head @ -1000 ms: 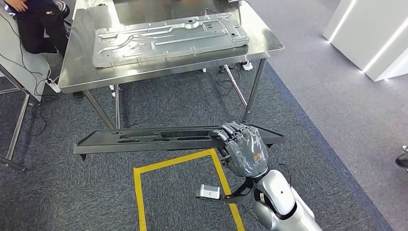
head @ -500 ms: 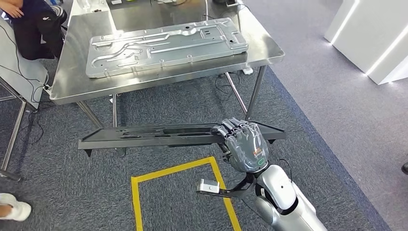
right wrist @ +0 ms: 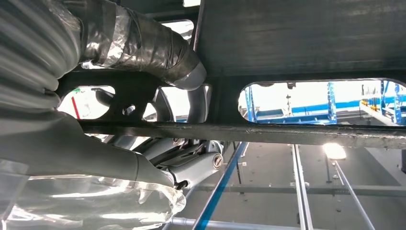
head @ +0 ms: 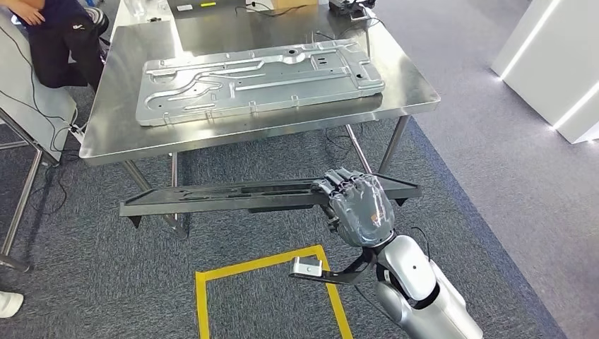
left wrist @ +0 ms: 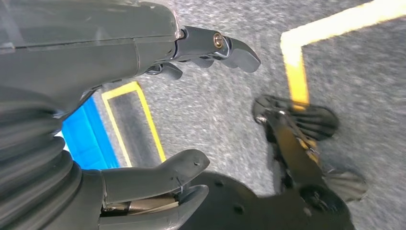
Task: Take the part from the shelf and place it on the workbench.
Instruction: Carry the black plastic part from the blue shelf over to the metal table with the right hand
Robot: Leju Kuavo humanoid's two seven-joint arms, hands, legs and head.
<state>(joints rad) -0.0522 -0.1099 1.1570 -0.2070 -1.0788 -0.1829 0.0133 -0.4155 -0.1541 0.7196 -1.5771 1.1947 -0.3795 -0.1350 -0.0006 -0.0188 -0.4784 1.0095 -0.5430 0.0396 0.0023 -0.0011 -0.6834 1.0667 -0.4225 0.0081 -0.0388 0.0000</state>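
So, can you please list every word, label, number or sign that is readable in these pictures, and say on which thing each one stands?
No text can be read in any view.
Right robot hand: a small orange mark on its back, too small to read.
Workbench: a small white label at the far edge, too blurred to read.
Metal panel and black part: no visible writing.

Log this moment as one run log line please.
stage: carrying | right hand: grips long black part, level above carpet | left hand: holds nothing | workbench: ahead, silver panel on it | part not yet placed
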